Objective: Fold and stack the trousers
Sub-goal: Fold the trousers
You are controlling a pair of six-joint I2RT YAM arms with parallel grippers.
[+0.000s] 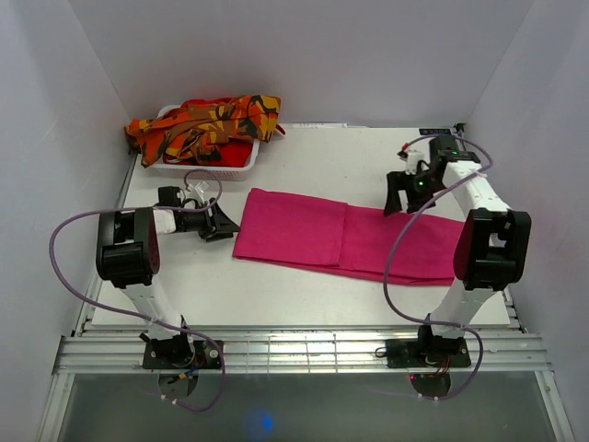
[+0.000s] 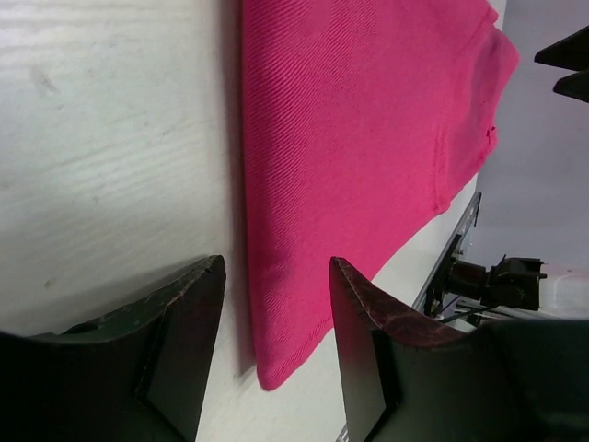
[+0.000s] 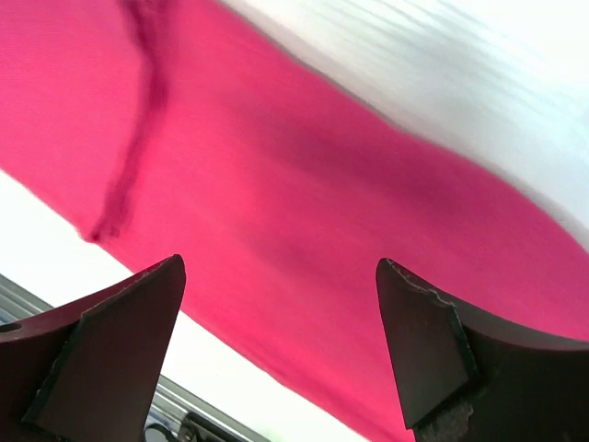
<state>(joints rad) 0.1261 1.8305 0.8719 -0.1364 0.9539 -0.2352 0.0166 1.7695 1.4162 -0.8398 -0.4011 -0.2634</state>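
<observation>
Left gripper [image 1: 223,224] parted, empty, at left edge of pink trousers [image 1: 313,235]; right gripper [image 1: 398,201] parted wide, empty, above their right half. Pink trousers flat mid-table, seemingly folded leg on leg; cross-fold likely left. Camouflage trousers [image 1: 207,120] heaped on basket [image 1: 210,171], unfolded. Stacking not begun.

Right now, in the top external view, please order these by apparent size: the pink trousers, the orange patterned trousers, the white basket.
1. pink trousers: clearly largest.
2. orange patterned trousers.
3. white basket, though the trousers cover much of it, so this order is unsure.
</observation>
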